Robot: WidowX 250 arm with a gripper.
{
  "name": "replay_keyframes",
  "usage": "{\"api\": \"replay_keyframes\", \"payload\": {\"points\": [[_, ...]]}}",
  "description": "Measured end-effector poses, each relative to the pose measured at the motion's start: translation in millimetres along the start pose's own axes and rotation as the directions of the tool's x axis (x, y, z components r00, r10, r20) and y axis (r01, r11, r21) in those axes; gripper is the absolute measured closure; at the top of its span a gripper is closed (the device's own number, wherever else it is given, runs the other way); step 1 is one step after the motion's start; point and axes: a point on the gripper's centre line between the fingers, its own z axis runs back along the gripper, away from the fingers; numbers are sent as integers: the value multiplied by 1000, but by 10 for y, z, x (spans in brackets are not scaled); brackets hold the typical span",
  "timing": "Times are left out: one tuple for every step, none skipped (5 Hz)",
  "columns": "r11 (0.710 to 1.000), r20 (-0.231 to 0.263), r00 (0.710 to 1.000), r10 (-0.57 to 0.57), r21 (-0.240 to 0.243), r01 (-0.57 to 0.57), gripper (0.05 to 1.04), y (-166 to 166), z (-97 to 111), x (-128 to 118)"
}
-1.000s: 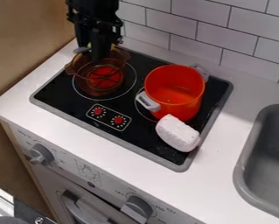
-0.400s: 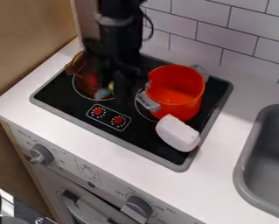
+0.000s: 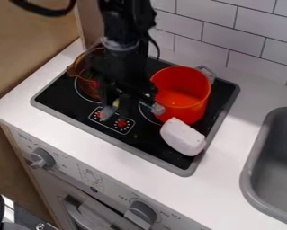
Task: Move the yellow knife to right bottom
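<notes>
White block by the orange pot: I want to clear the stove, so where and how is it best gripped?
Probably from above, pinching the white block across its narrower width, just past the middle toward its lower-right end. It slants lengthwise to the lower right, and its upper end sits close against the orange pot.

On the white counter [image 3: 230, 130], a black stovetop [image 3: 61, 96] (grey-rimmed) bears an orange pot [image 3: 193, 107], amber pot [image 3: 82, 66], white block [image 3: 182, 137]

Yellow knife [image 3: 115, 103], grey blade [image 3: 107, 112] slanting down, held above control panel [image 3: 112, 125]

Orange pot [image 3: 195, 107], amber pot [image 3: 80, 70], white block [image 3: 182, 137] on stovetop [image 3: 60, 95].
</notes>
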Motion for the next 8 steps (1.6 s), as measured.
{"api": "replay_keyframes", "payload": {"points": [[1000, 5, 1000, 5, 17, -5, 715, 11, -4, 5], [999, 21, 999, 34, 40, -35, 567, -7, -134, -75], [999, 33, 999, 25, 35, -26, 272, -21, -174, -90], [1000, 26, 1000, 13, 12, -13, 77, -18, -176, -105], [1000, 18, 1000, 7, 1, -7, 82, -3, -151, -91], [1000, 0, 1000, 16, -14, -16, 82, 46, -29, -27], [999, 2, 1000, 22, -38, -22, 82, 105, 205, -1], [997, 46, 998, 31, -65, -28, 82, 105, 459, 100]]}}
